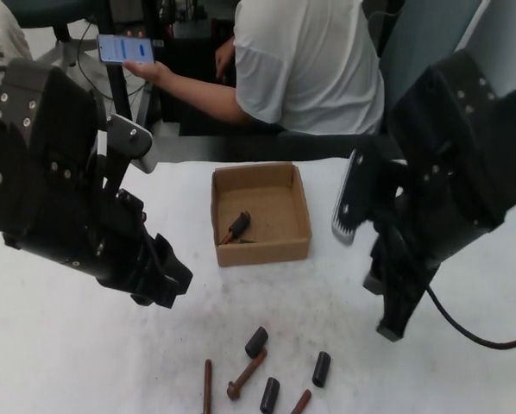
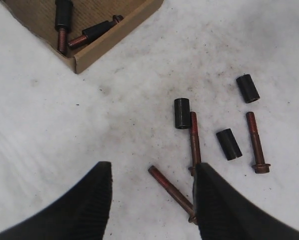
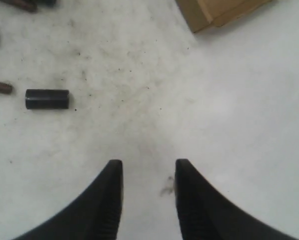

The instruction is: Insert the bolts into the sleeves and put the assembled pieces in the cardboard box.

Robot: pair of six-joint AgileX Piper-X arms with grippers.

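We've got the left gripper [image 2: 153, 170] spread wide and empty over the loose bolts [image 2: 257, 142] and sleeves [image 2: 229, 144] on the white bench [image 1: 59, 345]. The right gripper [image 3: 148, 164] hangs narrower, empty too. Two assembled pieces [image 2: 92, 32] lie in the cardboard box [image 1: 262, 252].

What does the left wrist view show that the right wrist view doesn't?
Left wrist view, not the right: the inside of the cardboard box with two assembled pieces lying in it, three loose bolts among three sleeves, and the left gripper, open above the bolts. Right wrist view, not the left: the right gripper, open over a smudged patch of bench. Both: an outer corner of the box, the white bench, and loose sleeves and bolts, though the right wrist view has just one whole sleeve and bolt ends at its edges.
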